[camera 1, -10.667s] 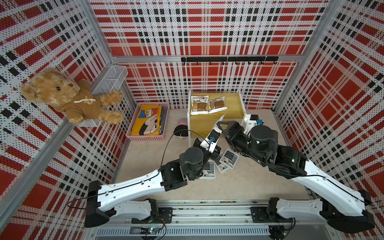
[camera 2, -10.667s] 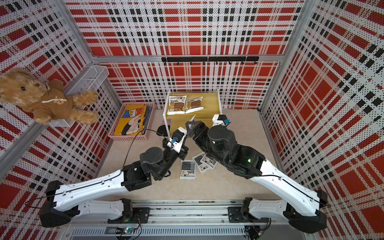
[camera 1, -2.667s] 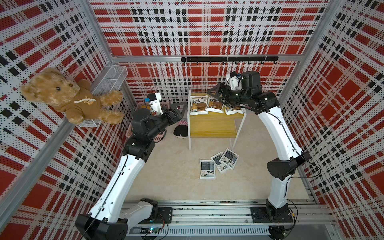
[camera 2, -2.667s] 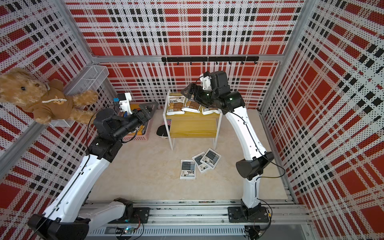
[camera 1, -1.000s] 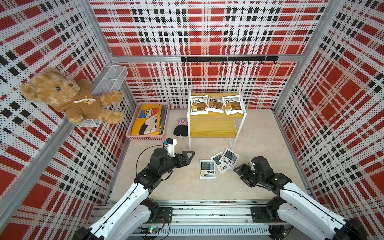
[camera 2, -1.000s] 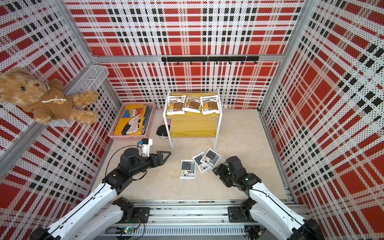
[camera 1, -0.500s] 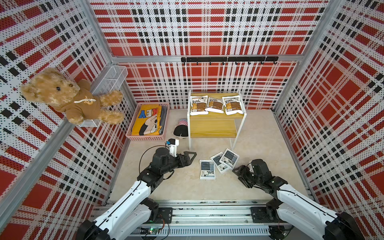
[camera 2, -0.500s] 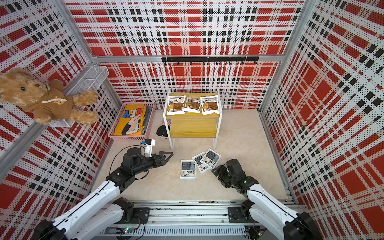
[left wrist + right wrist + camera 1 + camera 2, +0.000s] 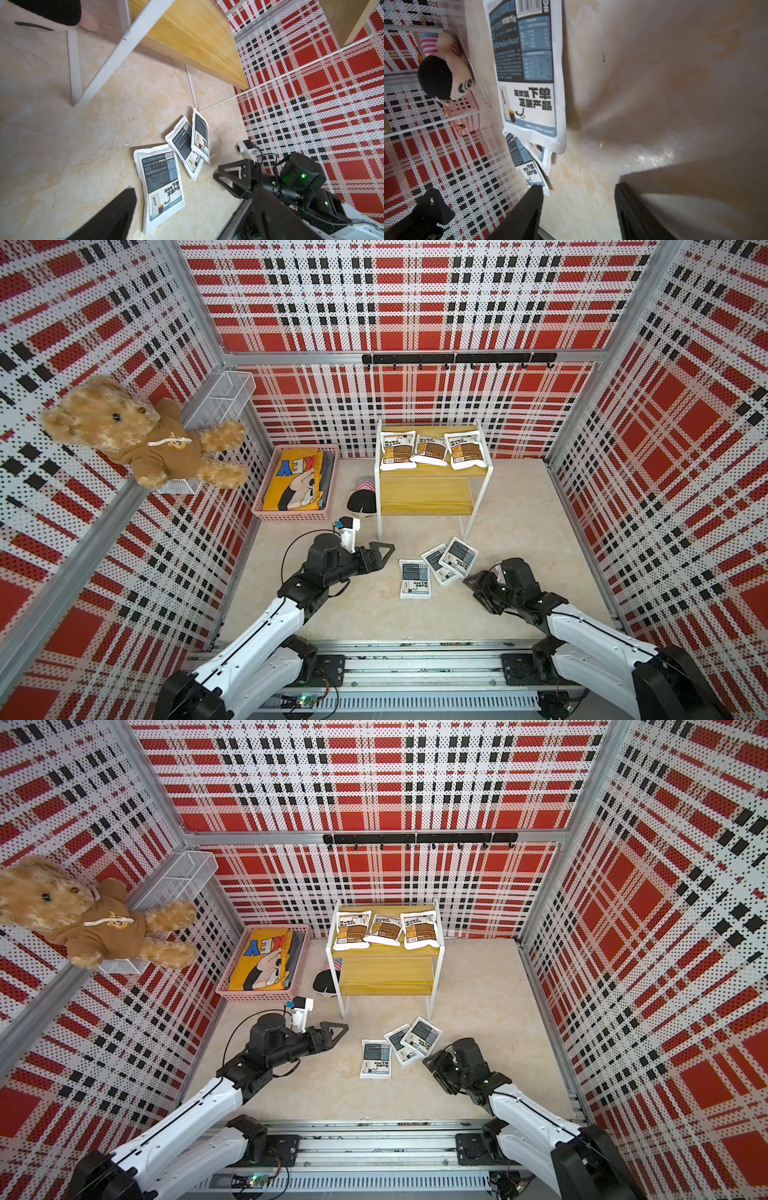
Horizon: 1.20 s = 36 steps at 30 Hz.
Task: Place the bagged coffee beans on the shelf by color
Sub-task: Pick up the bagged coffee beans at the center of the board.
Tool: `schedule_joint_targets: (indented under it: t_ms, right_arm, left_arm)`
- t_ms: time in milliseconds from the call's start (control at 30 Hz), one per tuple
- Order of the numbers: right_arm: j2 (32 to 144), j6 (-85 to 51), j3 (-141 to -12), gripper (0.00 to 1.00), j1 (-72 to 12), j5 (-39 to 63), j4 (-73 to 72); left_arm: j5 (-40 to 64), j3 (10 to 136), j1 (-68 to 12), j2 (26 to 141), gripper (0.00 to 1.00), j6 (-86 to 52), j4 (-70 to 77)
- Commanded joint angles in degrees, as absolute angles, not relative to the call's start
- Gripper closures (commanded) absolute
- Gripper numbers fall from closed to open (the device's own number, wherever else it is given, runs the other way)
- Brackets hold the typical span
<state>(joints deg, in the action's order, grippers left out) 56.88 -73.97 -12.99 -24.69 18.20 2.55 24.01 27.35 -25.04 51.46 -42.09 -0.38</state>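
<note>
**Operator:** Where are the bags?

**Me:** Three brown bags lie in a row on the top board of the shelf. The lower board is bare. Three grey bags lie on the floor in front of it, between my hands.

**Operator:** And your hands?

**Me:** My left gripper stands wide and empty, near the shelf's front leg. My right gripper is low, just beside the nearest grey bag, with the jaws apart and nothing between them.

**Operator:** What worries you?

**Me:** That bag lies over the edge of the middle one. I judge that a careless pinch could take both or drag the pile. The pouches are flat, so a finger may skid along the floor instead of getting under. A grey one set on the top board would also mix the colours.

**Operator:** The baskets?

**Me:** The pink basket holds a folded yellow cloth. The wire basket on the wall holds a teddy bear.
</note>
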Motion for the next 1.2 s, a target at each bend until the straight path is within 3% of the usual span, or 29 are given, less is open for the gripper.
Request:
schedule_joint_targets:
  t_ms: [0,467,933,1167]
  right_arm:
    - [59.6,-72.5,-14.1,0.41,-23.6,18.9,-0.7]
    - [71.4,-70.2,-18.3,0.50,-21.7,20.7,-7.8]
    - [73.8,-69.9,-19.5,0.79,-21.8,19.0,-9.0]
    - [72.6,-67.7,-21.0,1.00,-21.7,18.2,-5.8]
  left_arm:
    - [24.5,27.0,-24.5,51.6,0.06,-41.4,0.8]
    - [24.4,27.7,-24.3,52.4,0.05,-40.9,0.3]
    - [24.2,28.1,-24.1,53.0,0.04,-39.9,-0.4]
    - [24.1,28.1,-24.1,53.4,0.04,-39.8,-0.3]
